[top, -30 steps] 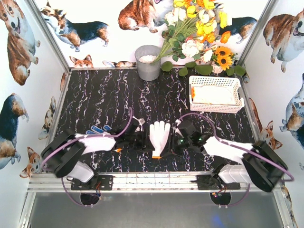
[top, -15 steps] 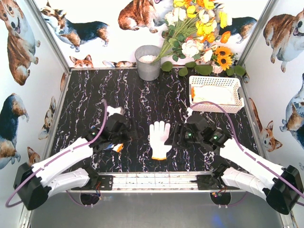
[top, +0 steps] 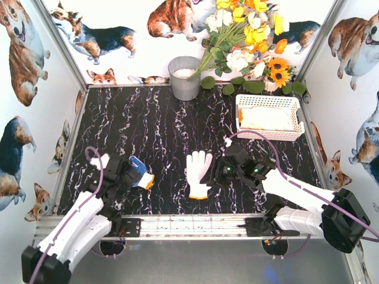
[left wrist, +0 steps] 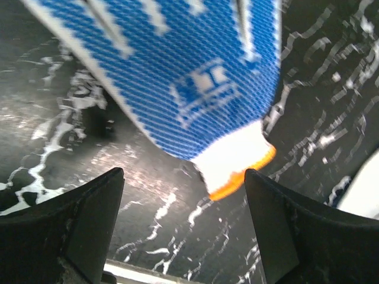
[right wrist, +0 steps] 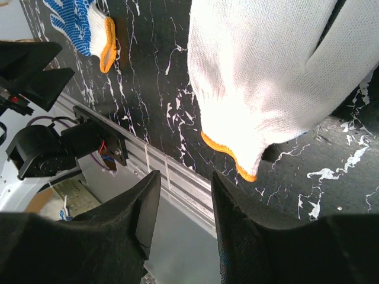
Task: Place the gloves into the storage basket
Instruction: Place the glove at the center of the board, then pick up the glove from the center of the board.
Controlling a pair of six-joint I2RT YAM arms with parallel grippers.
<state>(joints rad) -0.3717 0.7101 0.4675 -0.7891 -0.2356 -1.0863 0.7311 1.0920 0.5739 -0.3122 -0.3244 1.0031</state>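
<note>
Left hand (left wrist: 183, 176), wide and empty, has pulled back behind the blue glove (top: 140, 175); right hand (right wrist: 185, 177), part-open, beside the white glove (top: 199, 171); neither glove basketed yet

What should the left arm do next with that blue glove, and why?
Probably nudge the left gripper forward onto the blue glove, then close. Its jaws stand open and empty, the glove lies on the table just ahead, far from the storage basket.

The overhead view is lit brightly and evenly, with only soft shadows cast on the table (top: 148, 118). In the left wrist view the blue glove (left wrist: 195, 77) is smeared by blur.
</note>
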